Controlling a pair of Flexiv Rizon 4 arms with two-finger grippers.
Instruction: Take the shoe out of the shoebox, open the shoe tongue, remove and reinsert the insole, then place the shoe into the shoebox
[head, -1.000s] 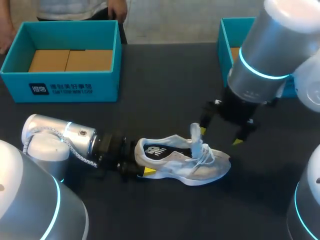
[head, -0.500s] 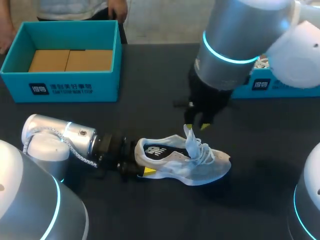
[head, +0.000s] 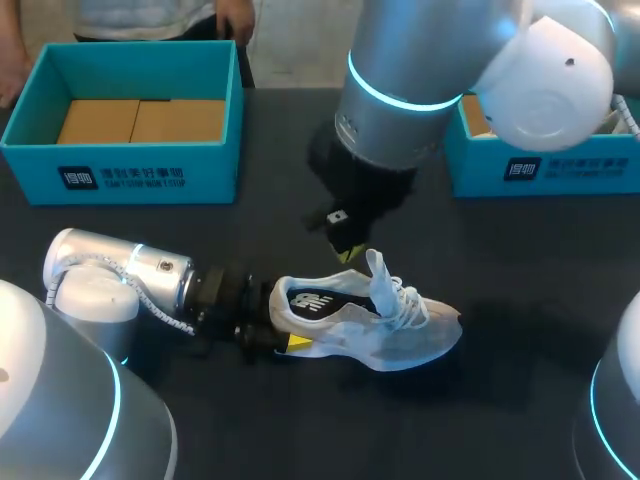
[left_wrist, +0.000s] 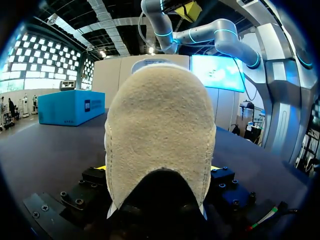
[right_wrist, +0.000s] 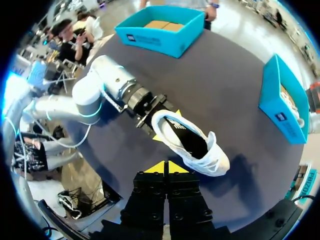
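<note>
A white sneaker (head: 400, 335) stands on its sole on the black table (head: 290, 200), toe to the right, tongue (head: 379, 276) standing up over the laces. Its dark insole (head: 312, 301) shows in the opening. My left gripper (head: 284, 328) holds the heel from two sides. In the left wrist view the suede heel (left_wrist: 160, 125) fills the space between the left gripper's (left_wrist: 157, 170) fingers. My right gripper (head: 348, 252) hangs shut and empty just above the shoe's opening, beside the tongue. Its wrist view looks down past the right gripper (right_wrist: 165, 167) onto the shoe (right_wrist: 214, 160).
A teal shoebox (head: 150, 165) with a cardboard floor stands open at the back left. A second teal box (head: 540, 172) stands at the back right, partly behind my right arm. Bare table lies in front of and to the right of the shoe.
My right arm has swung left, from beside the toe to above the shoe's opening, and its fingers have closed. The shoe and left arm have not moved.
</note>
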